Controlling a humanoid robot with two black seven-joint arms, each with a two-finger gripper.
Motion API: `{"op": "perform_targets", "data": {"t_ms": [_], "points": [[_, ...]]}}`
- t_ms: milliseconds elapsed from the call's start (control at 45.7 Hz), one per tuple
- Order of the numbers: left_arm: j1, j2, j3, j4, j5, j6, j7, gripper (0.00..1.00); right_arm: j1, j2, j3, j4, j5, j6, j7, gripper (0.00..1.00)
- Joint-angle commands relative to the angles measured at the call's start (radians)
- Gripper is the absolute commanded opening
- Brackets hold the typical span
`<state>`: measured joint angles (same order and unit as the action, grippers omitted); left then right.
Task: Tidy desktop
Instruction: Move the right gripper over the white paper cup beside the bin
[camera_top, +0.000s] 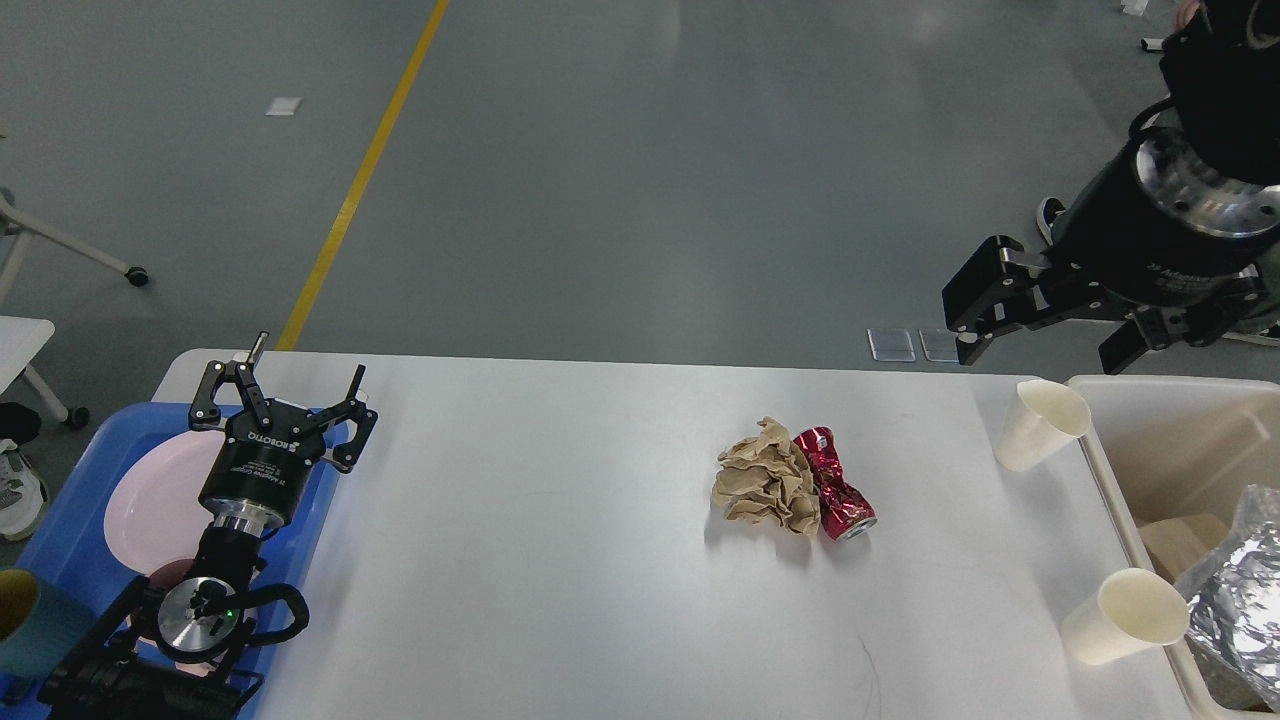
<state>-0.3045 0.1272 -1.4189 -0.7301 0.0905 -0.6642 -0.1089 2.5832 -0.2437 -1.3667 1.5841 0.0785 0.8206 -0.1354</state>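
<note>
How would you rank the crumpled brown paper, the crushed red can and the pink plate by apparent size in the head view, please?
1. Pink plate, though partly hidden by the left arm.
2. Crumpled brown paper.
3. Crushed red can.

The desktop (560, 560) is plain white; on it lie a tan-brown crumpled paper wad (765, 488) and a shiny red crushed can (835, 484) with a silver end, plus two cream paper cups (1040, 424) (1125, 615). At the left, a bright blue tray (60, 505) carries a pale pink plate (155, 505) and a teal cup (35, 618) with a mustard-yellow inside. At the right, a cream bin (1165, 440) contains crinkled silver foil (1235, 590), and a yellow line (365, 170) crosses the grey floor.
</note>
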Motion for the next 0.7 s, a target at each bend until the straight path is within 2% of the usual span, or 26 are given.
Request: {"op": "perform_targets", "data": {"t_ms": [0, 328, 547, 678], "points": [[-0.001, 0.000, 0.000, 0.000, 0.000, -0.002, 0.000, 0.97, -0.008, -0.003, -0.002, -0.001, 0.000, -0.017, 0.000, 1.00], [0.001, 0.000, 0.000, 0.000, 0.000, -0.003, 0.000, 0.97, -0.047, -0.011, -0.009, -0.012, 0.000, -0.031, 0.000, 1.00], [-0.001, 0.000, 0.000, 0.000, 0.000, -0.003, 0.000, 0.97, -0.120, -0.035, -0.052, -0.033, -0.002, -0.172, 0.000, 1.00], [0.001, 0.000, 0.000, 0.000, 0.002, -0.003, 0.000, 0.96, -0.241, -0.072, -0.055, -0.117, 0.000, -0.244, -0.001, 1.00]]}}
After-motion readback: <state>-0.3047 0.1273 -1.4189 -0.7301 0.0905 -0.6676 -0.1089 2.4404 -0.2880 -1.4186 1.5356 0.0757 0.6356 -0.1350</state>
